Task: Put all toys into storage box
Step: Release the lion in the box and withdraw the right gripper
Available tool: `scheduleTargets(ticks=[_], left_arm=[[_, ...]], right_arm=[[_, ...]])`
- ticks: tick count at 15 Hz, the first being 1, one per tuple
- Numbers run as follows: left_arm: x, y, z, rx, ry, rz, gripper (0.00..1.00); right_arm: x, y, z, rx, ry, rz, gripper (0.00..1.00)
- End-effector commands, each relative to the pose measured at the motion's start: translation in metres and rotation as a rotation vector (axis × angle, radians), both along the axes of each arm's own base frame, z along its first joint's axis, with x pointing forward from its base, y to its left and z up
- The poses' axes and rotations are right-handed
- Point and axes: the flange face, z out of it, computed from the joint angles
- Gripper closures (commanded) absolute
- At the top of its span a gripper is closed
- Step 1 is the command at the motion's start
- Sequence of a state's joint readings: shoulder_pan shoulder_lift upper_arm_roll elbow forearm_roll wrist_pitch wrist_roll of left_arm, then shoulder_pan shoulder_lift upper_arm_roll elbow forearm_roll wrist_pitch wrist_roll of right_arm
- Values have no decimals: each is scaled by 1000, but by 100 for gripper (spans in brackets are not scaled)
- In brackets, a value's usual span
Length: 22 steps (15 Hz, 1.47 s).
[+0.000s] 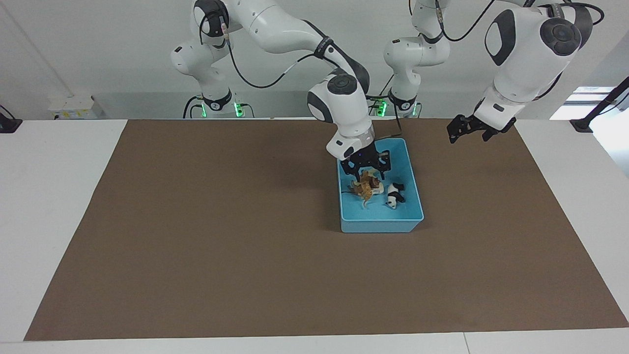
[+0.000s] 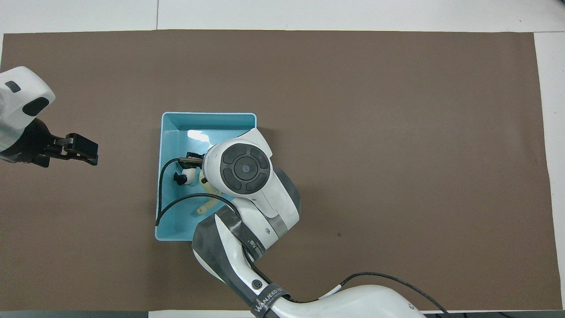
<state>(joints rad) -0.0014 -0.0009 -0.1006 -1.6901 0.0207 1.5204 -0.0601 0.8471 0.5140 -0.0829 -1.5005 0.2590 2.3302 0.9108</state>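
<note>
The light blue storage box (image 1: 381, 223) stands mid-table; it also shows in the overhead view (image 2: 170, 132). In it lie the panda (image 1: 394, 194), the orange striped toy (image 1: 363, 190), a dark brown toy (image 1: 374, 183) and the cream long-necked toy (image 1: 366, 202), the last three piled together. In the overhead view only the panda (image 2: 185, 177) and the cream toy (image 2: 206, 206) show; the arm hides the others. My right gripper (image 1: 367, 168) is open, above the box, over the pile. My left gripper (image 1: 467, 132) hangs empty in the air toward the left arm's end of the table.
A brown mat (image 1: 196, 236) covers most of the white table (image 1: 49, 196). No toys lie on the mat outside the box. The right arm's wrist and cable (image 2: 238, 168) cover much of the box from above.
</note>
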Motion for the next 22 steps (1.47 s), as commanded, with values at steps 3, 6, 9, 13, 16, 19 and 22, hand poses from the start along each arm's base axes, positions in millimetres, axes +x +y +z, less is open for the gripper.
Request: scheduleTargets(ticks=[3,6,9,13,16,19,22], left_arm=[[1,-14,4,-3,-57,-37,0],[5,-13,6,-66,-69,-7,0],[5,-19,8,-83,-68,-9,0],[9,-18,7,-80,-91,-16,0],[14,-16,12,-68,-135,-17,0],[8,-14,19,-19,-115,-31,0],[9,-15,23,-20,-144,-35,0]], right_arm=[[37,-61,83,-9,-5,-151,0],[74,-149,121,-81,-48,-115,0],[120,-264,119,-180,-125,151,0],[149,-408,108,-269,-132,340,0],[133,-464,130,-306,-41,332,0],[93,-497,169,-272,74,312,0],[53,-512,197,-258,118,292,0]])
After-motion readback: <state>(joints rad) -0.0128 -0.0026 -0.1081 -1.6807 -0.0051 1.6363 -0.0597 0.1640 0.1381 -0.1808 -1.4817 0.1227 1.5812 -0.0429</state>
